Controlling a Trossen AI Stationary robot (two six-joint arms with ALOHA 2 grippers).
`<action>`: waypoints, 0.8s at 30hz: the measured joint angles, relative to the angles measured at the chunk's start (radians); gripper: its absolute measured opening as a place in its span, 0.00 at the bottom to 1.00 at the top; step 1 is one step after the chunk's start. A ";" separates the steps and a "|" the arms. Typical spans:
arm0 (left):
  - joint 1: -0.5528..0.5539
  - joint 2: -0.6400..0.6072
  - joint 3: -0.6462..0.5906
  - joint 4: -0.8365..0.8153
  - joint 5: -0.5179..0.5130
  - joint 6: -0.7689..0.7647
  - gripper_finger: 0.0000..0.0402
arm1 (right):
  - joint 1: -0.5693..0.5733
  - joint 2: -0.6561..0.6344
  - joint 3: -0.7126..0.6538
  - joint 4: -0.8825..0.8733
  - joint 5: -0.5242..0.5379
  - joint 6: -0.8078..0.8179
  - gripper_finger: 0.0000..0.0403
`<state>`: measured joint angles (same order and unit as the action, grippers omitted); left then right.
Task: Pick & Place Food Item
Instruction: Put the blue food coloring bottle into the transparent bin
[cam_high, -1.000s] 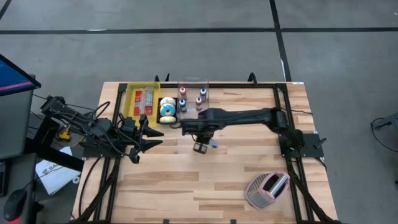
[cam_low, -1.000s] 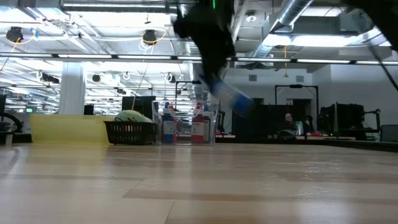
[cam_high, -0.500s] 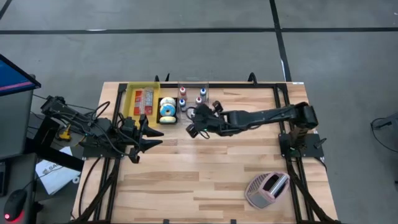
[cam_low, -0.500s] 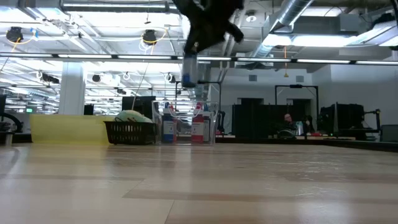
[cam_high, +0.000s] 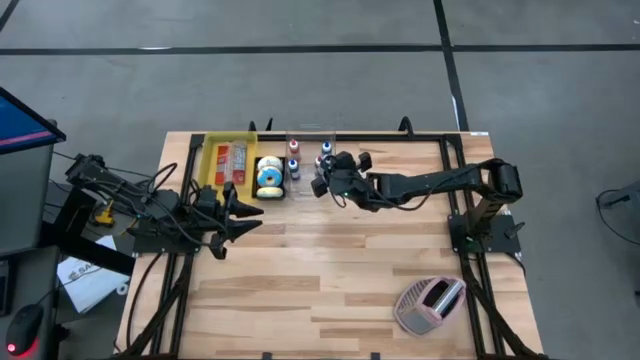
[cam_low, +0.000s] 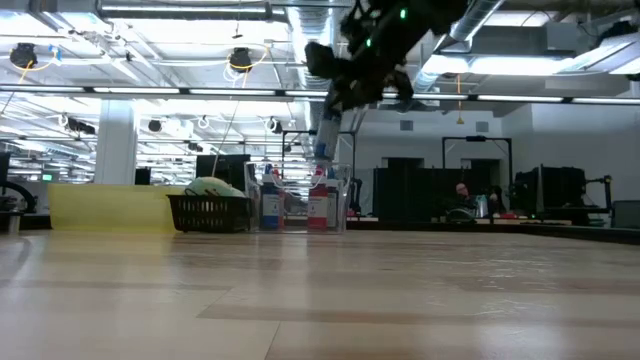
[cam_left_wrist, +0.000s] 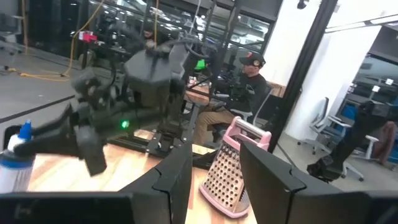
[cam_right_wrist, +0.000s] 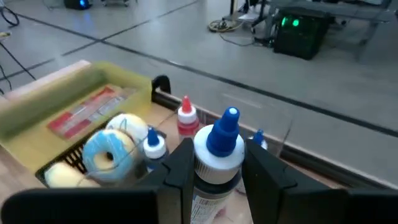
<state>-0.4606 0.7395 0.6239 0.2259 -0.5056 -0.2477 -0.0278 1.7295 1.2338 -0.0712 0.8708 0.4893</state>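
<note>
My right gripper (cam_high: 322, 184) hangs high over the table's far middle, shut on a white bottle with a blue cap (cam_right_wrist: 217, 163). In the low view the bottle (cam_low: 325, 135) slants down just above a clear box of small bottles (cam_high: 310, 155). Left of the box stand a black basket of doughnuts (cam_high: 268, 178) and a yellow tray (cam_high: 228, 162). My left gripper (cam_left_wrist: 214, 186) waits at the table's left side, open, with nothing between its fingers. My right gripper pinches the bottle's white collar (cam_right_wrist: 205, 186), below its blue cap, between the two fingers (cam_right_wrist: 180, 171). The bottle stands across the fingers, its blue cap (cam_right_wrist: 225, 134) up and its body hanging below them. It is lifted clear and slants down toward the clear box.
A pink grater (cam_high: 430, 303) lies near the table's front right corner. The bare wooden tabletop (cam_high: 330, 270) spreads across the middle and near side. A black frame (cam_high: 445, 150) runs along the table's edges.
My right gripper has carried the bottle from over the table's middle toward the far edge and the clear box. It has tipped up from pointing down to nearly level and has rolled. The bottle has swung round with it and stays held.
</note>
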 joint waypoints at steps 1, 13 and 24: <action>0.000 0.000 0.000 0.000 -0.008 -0.001 0.33 | -0.003 0.006 -0.011 0.007 -0.008 0.000 0.23; 0.000 0.000 0.000 0.018 -0.067 -0.013 0.33 | -0.038 0.079 -0.029 0.041 -0.007 -0.029 0.23; 0.000 0.000 0.000 0.026 -0.074 -0.042 0.33 | -0.106 0.138 -0.032 0.069 -0.066 -0.053 0.23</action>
<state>-0.4606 0.7395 0.6239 0.2523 -0.5793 -0.2898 -0.1341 1.8673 1.2021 -0.0025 0.8044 0.4363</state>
